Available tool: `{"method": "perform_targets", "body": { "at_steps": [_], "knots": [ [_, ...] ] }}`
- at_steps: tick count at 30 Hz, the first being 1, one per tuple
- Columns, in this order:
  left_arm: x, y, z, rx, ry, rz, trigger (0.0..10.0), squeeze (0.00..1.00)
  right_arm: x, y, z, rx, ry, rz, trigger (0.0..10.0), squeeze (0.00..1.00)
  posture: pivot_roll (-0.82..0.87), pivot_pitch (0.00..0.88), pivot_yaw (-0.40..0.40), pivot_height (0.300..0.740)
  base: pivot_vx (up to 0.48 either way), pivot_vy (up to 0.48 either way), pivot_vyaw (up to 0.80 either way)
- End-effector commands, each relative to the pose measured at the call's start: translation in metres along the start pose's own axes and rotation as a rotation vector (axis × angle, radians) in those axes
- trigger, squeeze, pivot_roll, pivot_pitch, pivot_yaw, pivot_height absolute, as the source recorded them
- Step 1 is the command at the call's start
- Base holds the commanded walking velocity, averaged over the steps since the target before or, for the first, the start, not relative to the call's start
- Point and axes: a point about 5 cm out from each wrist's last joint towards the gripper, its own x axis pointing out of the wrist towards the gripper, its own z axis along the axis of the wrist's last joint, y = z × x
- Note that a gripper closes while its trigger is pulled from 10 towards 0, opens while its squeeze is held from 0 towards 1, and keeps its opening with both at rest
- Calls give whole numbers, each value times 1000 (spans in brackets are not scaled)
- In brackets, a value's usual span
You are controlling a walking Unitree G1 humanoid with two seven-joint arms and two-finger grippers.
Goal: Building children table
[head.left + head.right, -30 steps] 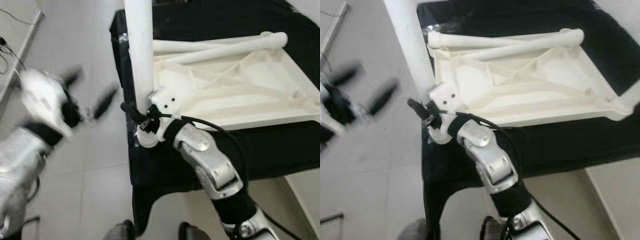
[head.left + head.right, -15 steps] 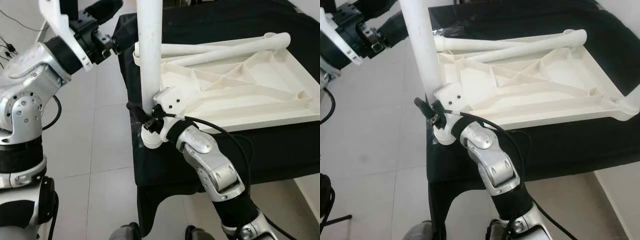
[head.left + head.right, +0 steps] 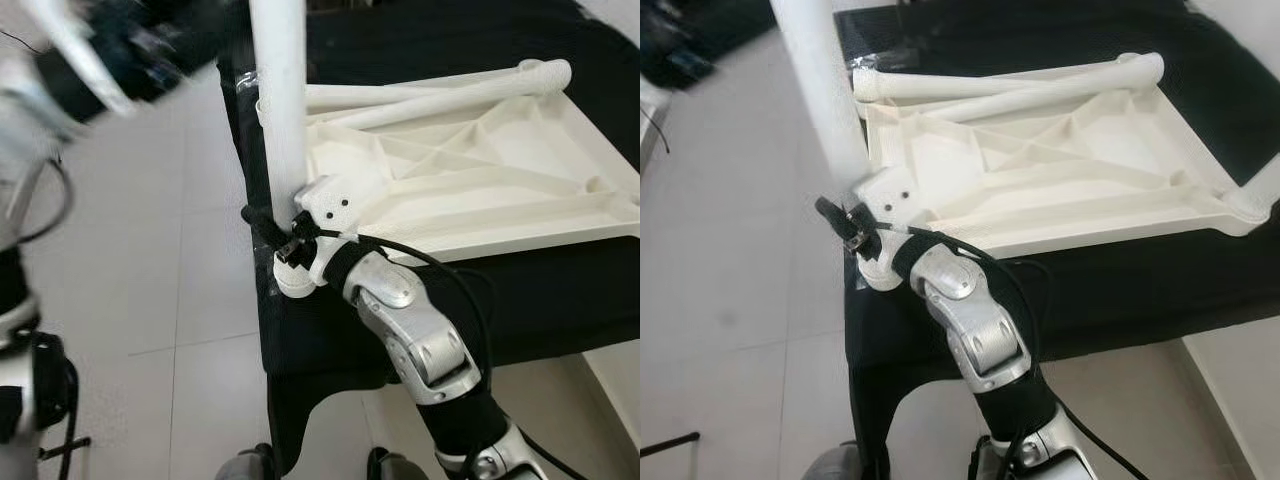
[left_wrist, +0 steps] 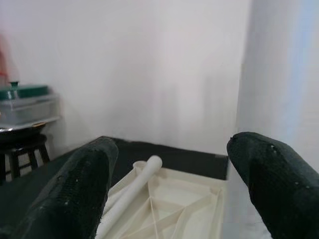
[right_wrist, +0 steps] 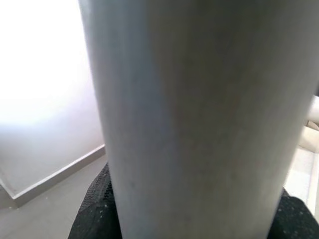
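The white children's tabletop (image 3: 520,200) lies upside down on a table draped in black cloth (image 3: 560,290). One white leg (image 3: 280,100) stands upright in the tabletop's near left corner socket. My right gripper (image 3: 283,228) is shut around that leg just above the socket, and its black fingers (image 5: 94,209) show on both sides of the tube. Two loose legs (image 3: 440,90) lie along the tabletop's far edge. Another leg (image 3: 1262,185) rises from the near right corner. My left gripper (image 4: 169,189) is raised and blurred at the upper left (image 3: 150,45), open and empty beside the upright leg.
Grey tiled floor (image 3: 150,280) runs along the left of the draped table. The table's near edge is close to my body. The left wrist view catches a dark stool with a green-lidded container (image 4: 25,99) against a white wall.
My left arm swung up from low on the left to the upper left and is still blurred with motion. My right gripper has stayed shut on the upright leg. The camera shifted slightly.
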Motion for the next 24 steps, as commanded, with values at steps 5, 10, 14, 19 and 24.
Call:
{"method": "perform_targets", "body": {
  "at_steps": [5, 10, 14, 19, 24],
  "knots": [
    [-1, -24, 13, 30, 5, -187, 10000, 0, -3, 8, -47, 78, 220, 11, 10000, 0, 46, 236, 69, 740, 0, 0, 0],
    [3, -30, 10, 11, 2, -233, 10000, 0, -3, 9, -47, 77, 220, 13, 10000, 0, 38, 232, 70, 740, 0, 0, 0],
    [8, -27, 3, 16, 18, -209, 10000, 0, -3, 8, -47, 75, 218, 13, 10000, 0, 35, 230, 73, 740, 0, 0, 0],
    [28, -18, -29, -12, 83, -79, 10000, 0, -3, 8, -44, 76, 210, 12, 10000, 0, 26, 228, 74, 740, 0, 0, 0],
    [42, -17, -54, -102, 112, -21, 10000, 0, -3, 8, -44, 75, 206, 14, 10000, 0, 25, 224, 77, 740, 0, 0, 0]
  ]
}}
